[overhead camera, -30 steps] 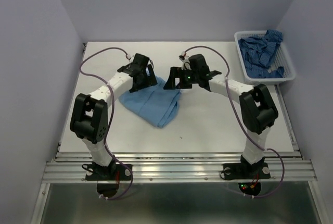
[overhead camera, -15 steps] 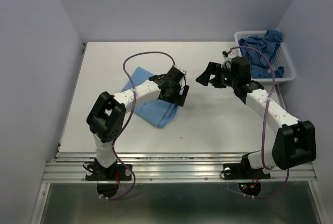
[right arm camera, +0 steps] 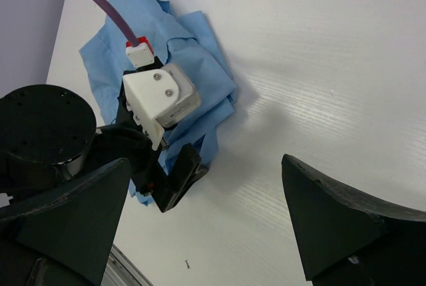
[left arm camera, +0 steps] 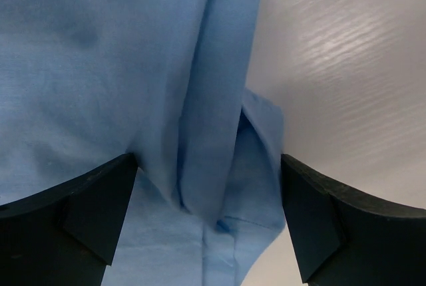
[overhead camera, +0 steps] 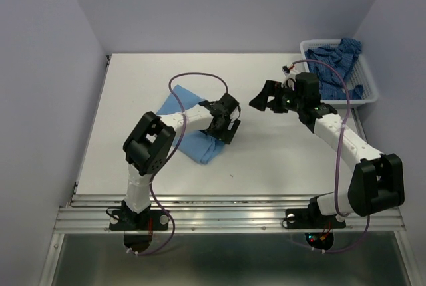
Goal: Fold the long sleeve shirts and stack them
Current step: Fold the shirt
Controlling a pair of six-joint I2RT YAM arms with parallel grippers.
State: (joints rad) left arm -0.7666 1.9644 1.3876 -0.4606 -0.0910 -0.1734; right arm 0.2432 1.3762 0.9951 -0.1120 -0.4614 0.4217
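Plain light-blue shirt (overhead camera: pixel 200 145) lies folded mid-surface (overhead camera: pixel 279 159), left jaws spread wide astride its folded edge nearest the basket (overhead camera: pixel 365 81), pinching nothing, likely to neaten that fold; right jaws hover wide and empty, probably bound for the darker shirt (overhead camera: pixel 336 60) in the basket.

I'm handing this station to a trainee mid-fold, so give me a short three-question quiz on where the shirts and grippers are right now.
1. True or false: the darker blue patterned shirt lies in the white plastic mesh basket.
2. Fill in: the right gripper is ___ and holds nothing.
3. Which is over the plain light sky-blue shirt? A) left gripper B) right gripper C) neither

Key: 1 true; 2 open; 3 A.
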